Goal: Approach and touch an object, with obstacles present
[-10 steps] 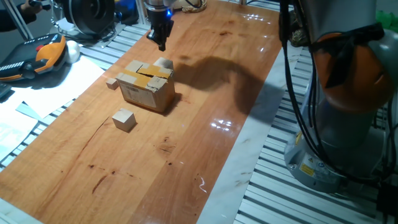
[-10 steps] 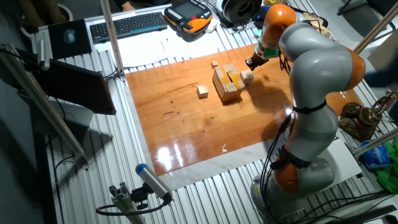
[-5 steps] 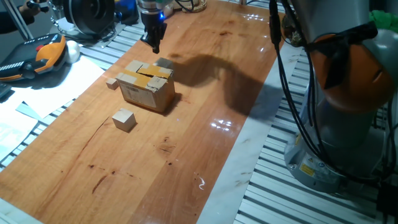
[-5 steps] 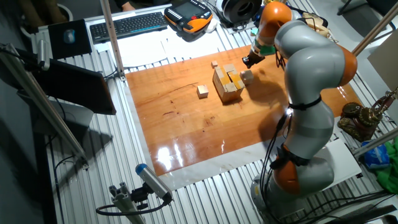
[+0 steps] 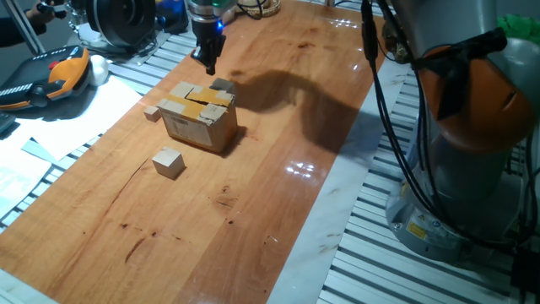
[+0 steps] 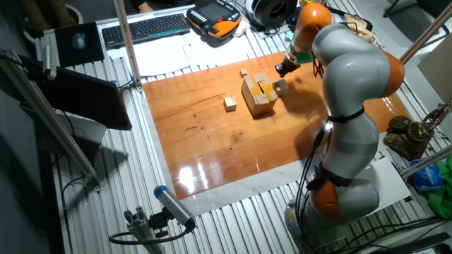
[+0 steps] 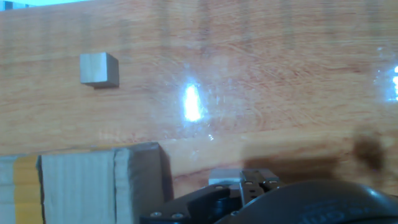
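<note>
My gripper [image 5: 207, 64] hangs low over the far part of the wooden table, fingers together and holding nothing. It also shows in the other fixed view [image 6: 280, 69]. A small wooden cube [image 5: 223, 85] sits just right of and below the fingertips, against the back corner of a taped cardboard box [image 5: 198, 116]. In the hand view the gripper [image 7: 249, 184] is at the bottom edge, with that cube [image 7: 224, 177] right by its tips and the box [image 7: 87, 183] at the lower left. I cannot tell whether the tips touch the cube.
A second small cube [image 5: 152, 113] lies left of the box and a third cube [image 5: 169, 162] in front of it. One cube [image 7: 98, 68] shows at the hand view's upper left. A pendant [image 5: 51, 78] and papers lie off the table's left edge.
My gripper has moved left and slightly away from the camera, from beside the small cube to just behind the box's back corner. Over the last half second it has hardly moved.
</note>
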`<state>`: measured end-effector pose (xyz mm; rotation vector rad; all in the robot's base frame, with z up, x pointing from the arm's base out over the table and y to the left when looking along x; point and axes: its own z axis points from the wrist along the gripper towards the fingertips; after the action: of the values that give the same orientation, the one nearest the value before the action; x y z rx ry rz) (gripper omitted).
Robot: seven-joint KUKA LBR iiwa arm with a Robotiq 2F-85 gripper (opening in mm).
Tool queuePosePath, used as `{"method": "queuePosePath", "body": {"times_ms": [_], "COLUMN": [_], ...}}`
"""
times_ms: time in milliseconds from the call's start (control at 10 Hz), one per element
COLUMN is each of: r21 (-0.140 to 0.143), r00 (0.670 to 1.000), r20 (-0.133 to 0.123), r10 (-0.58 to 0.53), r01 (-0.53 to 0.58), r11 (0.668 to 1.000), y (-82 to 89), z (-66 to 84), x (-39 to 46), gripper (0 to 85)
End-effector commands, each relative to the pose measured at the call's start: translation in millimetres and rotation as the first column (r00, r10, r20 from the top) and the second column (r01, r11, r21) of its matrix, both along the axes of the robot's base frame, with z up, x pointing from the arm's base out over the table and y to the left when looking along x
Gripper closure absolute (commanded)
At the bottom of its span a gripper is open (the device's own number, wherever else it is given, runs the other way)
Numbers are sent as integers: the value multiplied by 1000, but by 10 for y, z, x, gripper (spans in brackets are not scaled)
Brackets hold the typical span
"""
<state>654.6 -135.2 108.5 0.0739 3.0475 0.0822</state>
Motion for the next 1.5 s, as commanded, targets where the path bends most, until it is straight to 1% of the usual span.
{"method": "queuePosePath", "body": {"times_ms": [0,200,300,400,600,700,800,900,1100,1300,1400], "r21": [-1,-15,-17,-17,-16,-16,-18,-29,-24,-19,1], "r00": [1000,1000,1000,1000,1000,1000,1000,1000,1000,1000,1000], "r20": [-4,-7,-13,-14,-5,-5,-7,-9,-16,-10,-16], "r10": [-1,3,12,15,15,13,7,1,-2,1,-1], "r01": [1,-3,-12,-15,-15,-13,-7,-1,2,-1,1], "r11": [1000,1000,1000,1000,1000,1000,1000,1000,1000,1000,1000], "y": [10,-2,-19,-13,-7,-6,-9,-7,-5,-15,-16], "z": [11,51,45,29,5,12,20,16,2,-12,-10], "x": [20,86,123,133,132,134,139,142,143,142,142], "gripper": [850,850,850,850,850,850,850,850,850,850,850]}}
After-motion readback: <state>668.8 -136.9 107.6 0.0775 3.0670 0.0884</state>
